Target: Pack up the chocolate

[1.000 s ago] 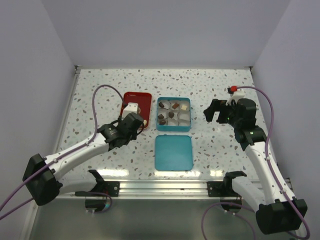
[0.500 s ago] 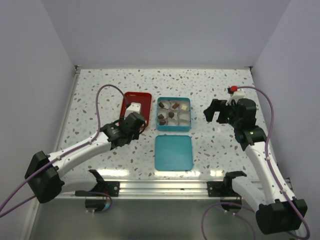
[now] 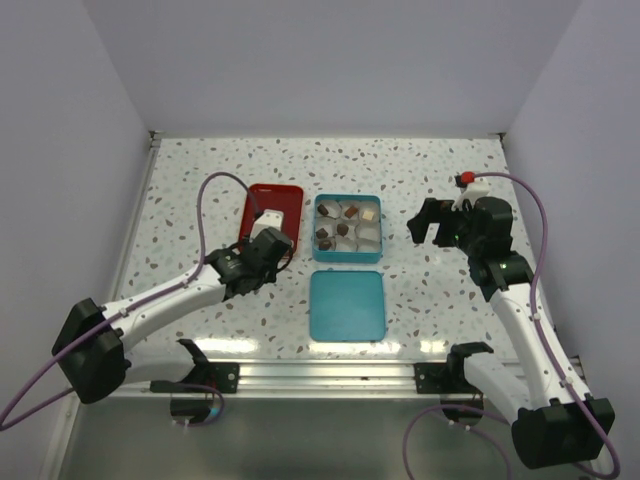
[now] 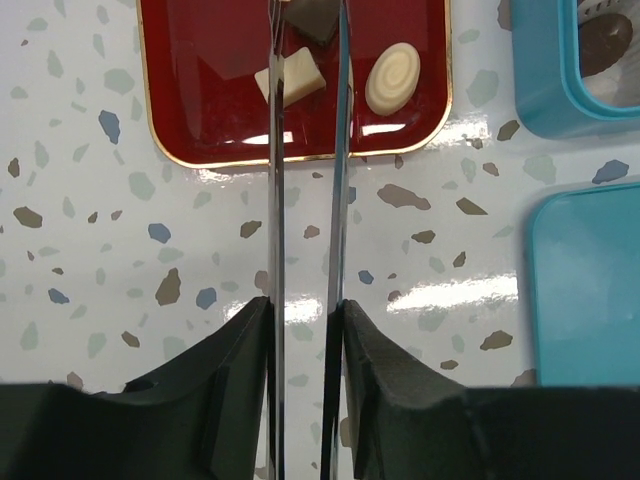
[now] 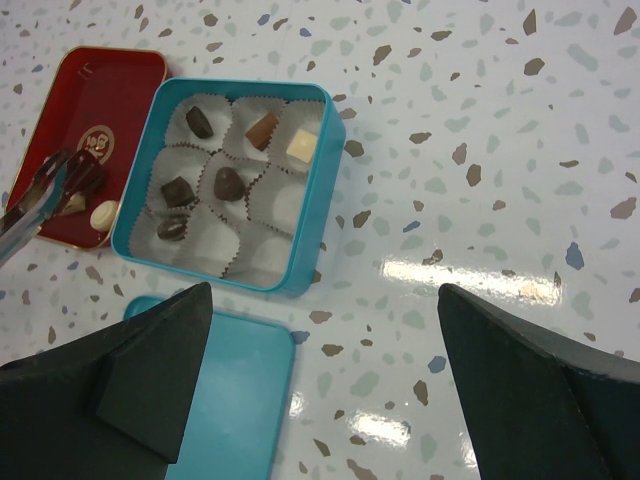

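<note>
My left gripper [image 4: 305, 305] is shut on thin metal tongs [image 4: 275, 200] that reach over the red tray [image 4: 200, 120]. A dark chocolate [image 4: 315, 18] sits between the tong tips at the frame's top edge, and I cannot tell if it is pinched. A cream block [image 4: 292, 78] lies between the blades and a cream oval [image 4: 392, 78] just to their right. The teal tin [image 3: 348, 227] holds several chocolates in white paper cups [image 5: 230, 183]. My right gripper [image 3: 430, 222] is open and empty above the table, right of the tin.
The teal lid [image 3: 347, 304] lies flat in front of the tin. The tray [image 3: 272, 205] sits just left of the tin. Grey walls close the table on three sides. My left arm's cable [image 3: 215, 190] loops over the table left of the tray.
My left gripper has shifted slightly right over the red tray with the tongs. The right arm has not moved.
</note>
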You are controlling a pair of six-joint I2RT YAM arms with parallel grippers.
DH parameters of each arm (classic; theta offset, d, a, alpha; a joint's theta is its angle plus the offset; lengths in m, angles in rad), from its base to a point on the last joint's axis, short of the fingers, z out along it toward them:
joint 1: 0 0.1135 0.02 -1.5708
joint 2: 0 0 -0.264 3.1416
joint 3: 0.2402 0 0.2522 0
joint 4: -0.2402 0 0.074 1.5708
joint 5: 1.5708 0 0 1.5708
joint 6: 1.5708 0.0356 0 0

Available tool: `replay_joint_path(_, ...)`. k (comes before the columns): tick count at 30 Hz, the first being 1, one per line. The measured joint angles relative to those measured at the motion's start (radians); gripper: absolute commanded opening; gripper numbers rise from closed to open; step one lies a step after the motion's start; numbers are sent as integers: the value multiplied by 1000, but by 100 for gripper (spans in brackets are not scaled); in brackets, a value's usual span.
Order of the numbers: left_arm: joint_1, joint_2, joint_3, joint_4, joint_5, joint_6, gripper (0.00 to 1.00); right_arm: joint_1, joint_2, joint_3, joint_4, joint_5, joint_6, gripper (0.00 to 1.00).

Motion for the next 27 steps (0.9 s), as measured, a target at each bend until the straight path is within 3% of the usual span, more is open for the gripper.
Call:
replay_joint_path(7, 0, 4, -1, 7, 0, 13, 26, 0, 0, 0, 0, 0, 0, 99)
replay_joint_path(13, 0, 4, 15, 0, 0, 39, 25, 0, 0, 0, 0, 0, 0, 99)
replay_joint_path(21, -8, 4, 150, -10, -1, 94, 25, 0, 0, 0, 0, 0, 0, 99)
replay_joint_path(27, -112, 69, 270, -5, -5, 108, 25, 0, 0, 0, 0, 0, 0, 99)
